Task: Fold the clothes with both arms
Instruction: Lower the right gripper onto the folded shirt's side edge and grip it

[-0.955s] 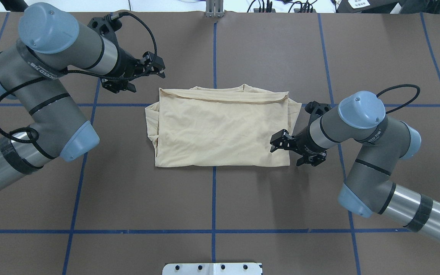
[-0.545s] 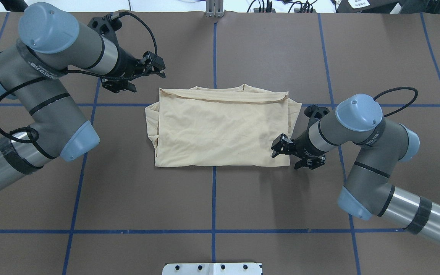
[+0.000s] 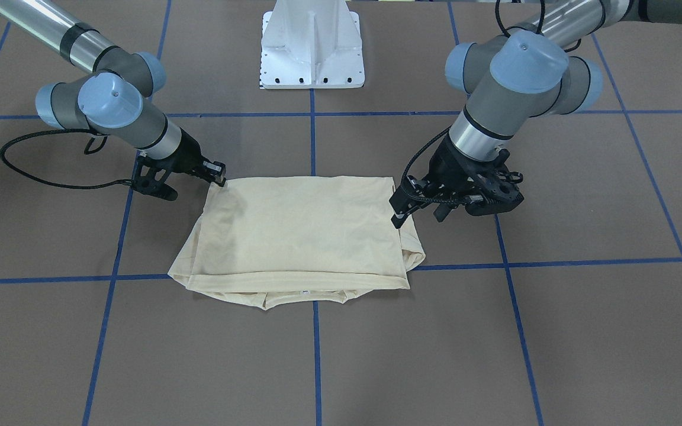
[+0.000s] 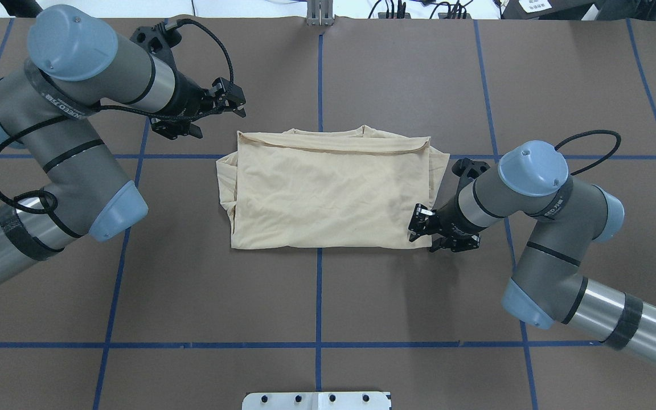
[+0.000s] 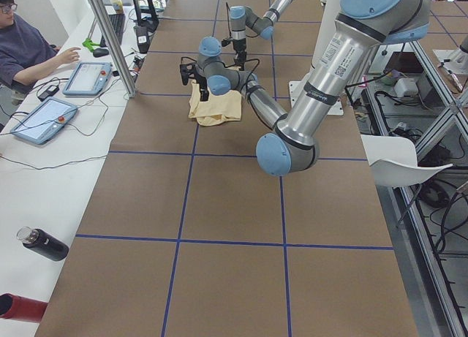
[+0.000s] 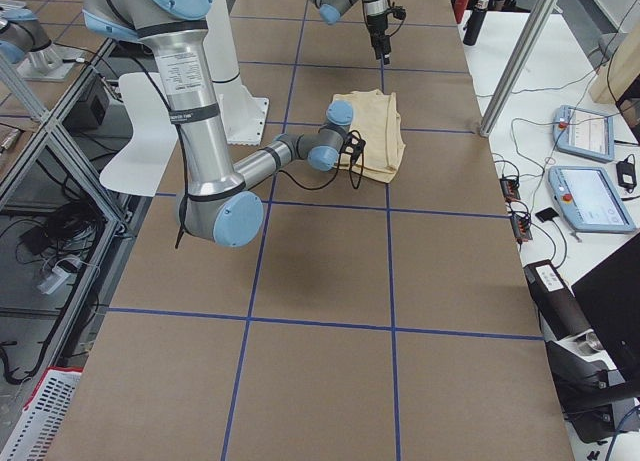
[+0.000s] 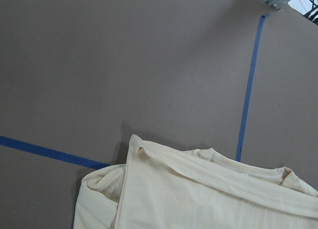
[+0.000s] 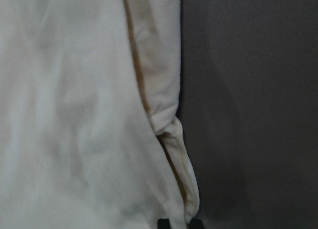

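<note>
Shirt (image 4: 328,193): pale cream-yellow, folded to rough rectangle, plain side up. Lies flat mid-tabletop (image 4: 419,85) across centre blue tape line (image 4: 319,296). Collar edge away from robot, small white neck label (image 3: 303,291) showing there. Folded-under fabric bunches out at both short sides.

Left end effector (image 4: 241,105): jaws apart, empty, above tabletop just off shirt's far left corner.

Right end effector (image 4: 412,228): at near right corner, fingertips (image 8: 164,223) either side of fabric edge; cannot tell whether clamped.

White base (image 3: 312,47) at robot's edge, well apart from shirt.
</note>
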`<move>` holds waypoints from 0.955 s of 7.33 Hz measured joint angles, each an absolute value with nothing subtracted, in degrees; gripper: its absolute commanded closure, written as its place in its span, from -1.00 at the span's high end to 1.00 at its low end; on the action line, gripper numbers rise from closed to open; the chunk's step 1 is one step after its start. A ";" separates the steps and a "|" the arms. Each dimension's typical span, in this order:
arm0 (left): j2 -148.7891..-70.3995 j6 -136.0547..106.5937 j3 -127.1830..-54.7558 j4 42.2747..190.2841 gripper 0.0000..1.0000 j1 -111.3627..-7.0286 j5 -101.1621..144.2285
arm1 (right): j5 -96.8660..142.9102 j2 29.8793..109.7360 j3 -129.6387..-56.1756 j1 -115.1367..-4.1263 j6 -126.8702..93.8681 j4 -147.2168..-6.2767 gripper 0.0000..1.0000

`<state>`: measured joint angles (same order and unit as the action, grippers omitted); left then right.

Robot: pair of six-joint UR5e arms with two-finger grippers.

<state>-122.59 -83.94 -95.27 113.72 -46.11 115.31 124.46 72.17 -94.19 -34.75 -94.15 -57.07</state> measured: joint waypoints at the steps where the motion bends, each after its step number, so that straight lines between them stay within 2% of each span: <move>1: -122.60 -83.94 -95.24 113.73 0.97 -46.13 115.31 | 124.57 72.28 -94.41 -34.86 -94.17 -57.11 -1.00; 4: -122.56 -83.91 -95.24 113.68 0.96 -46.14 115.31 | 124.76 73.61 -97.38 -34.34 -94.02 -57.03 -1.00; 7: -122.36 -83.77 -95.27 113.64 0.97 -46.17 115.31 | 124.82 74.72 -101.90 -29.00 -96.14 -57.11 -1.00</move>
